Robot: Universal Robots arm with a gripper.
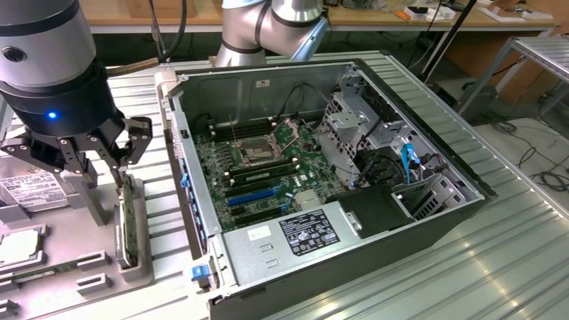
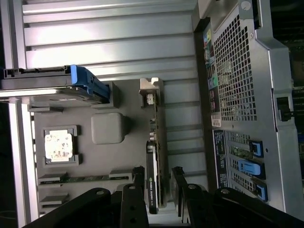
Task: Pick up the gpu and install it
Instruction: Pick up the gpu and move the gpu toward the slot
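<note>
Ribbed silver metal is making up the desk (image 1: pixel 498 267), which is carrying everything here. On it the large black-sided computer case (image 1: pixel 356 273) is lying open, with its green motherboard (image 1: pixel 258 160) facing up and a blue expansion slot (image 1: pixel 253 195) showing on it. On the exterior view's left, the silver-and-black robot arm (image 1: pixel 44 60) is hanging over a flat grey parts tray (image 1: pixel 98 270) just beside the case. The gpu (image 2: pixel 152 190), a thin dark card with a black face and a silver end bracket, is standing on its long edge in a slot of that tray, not yet lifted. The jaws are standing wide. Their black fingers (image 2: pixel 134 199) are straddling one end of the card, one on each flat side, with a gap showing on both sides, and they are holding nothing.

The pick-up step is the one in hand, at the point of lining up for the grasp, and the install is not begun. As I judge it, the grasp is calling for the jaws to be centred across the card's thin body. They need to sit low enough to catch the board rather than the tray's walls, and to close squarely so the card is not twisting in its slot.
</note>
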